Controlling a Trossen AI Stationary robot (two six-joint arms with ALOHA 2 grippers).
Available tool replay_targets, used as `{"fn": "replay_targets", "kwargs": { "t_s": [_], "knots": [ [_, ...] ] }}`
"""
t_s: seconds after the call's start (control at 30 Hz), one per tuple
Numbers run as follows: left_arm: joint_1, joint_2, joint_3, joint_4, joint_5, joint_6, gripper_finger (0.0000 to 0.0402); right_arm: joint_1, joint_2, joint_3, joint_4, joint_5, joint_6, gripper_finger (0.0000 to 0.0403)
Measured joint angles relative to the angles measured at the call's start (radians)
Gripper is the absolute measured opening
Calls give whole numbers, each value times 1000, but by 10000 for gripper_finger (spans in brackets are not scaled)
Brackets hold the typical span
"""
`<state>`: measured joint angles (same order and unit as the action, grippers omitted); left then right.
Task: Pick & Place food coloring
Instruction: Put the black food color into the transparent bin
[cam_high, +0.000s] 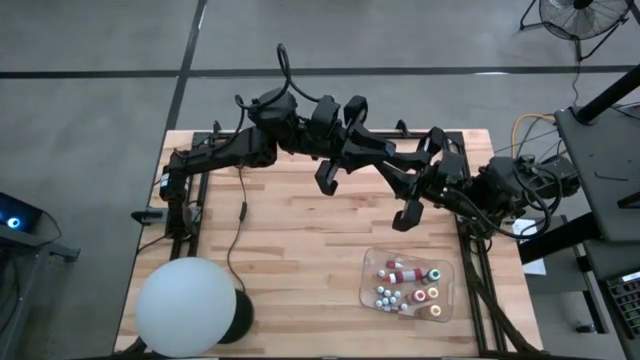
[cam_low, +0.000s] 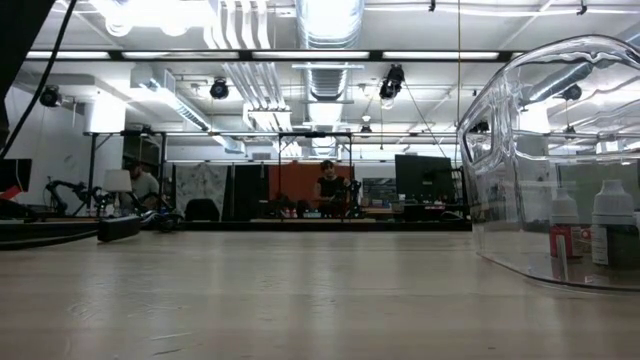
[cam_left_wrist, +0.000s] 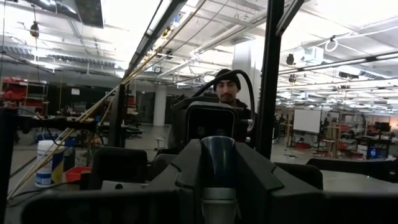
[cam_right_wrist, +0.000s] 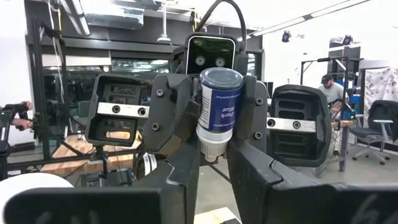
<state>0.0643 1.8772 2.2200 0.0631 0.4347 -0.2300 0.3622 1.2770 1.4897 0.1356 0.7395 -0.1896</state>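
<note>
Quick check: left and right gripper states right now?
Left gripper: shut on the same bottle as the right.
Right gripper: shut on a dark blue bottle, raised above the table.

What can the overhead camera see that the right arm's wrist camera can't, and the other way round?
Only the high view: the clear tray with small bottles in it, near the table's right edge. Only the right wrist view: a blue-labelled bottle clamped between the left fingers, and a person in the room behind. Both show the left arm and the wooden table.
</note>
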Motion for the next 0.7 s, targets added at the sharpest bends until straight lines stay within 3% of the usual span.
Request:
{"fn": "replay_targets", "kwargs": {
  "t_s": [0.37,0.7],
  "knots": [
    [0,1,0,2,11,-34,44,0,0,-1,-5,-6,6,90],
    [0,2,-1,3,13,-30,44,8,1,-2,-6,-7,25,146]
  ]
}}
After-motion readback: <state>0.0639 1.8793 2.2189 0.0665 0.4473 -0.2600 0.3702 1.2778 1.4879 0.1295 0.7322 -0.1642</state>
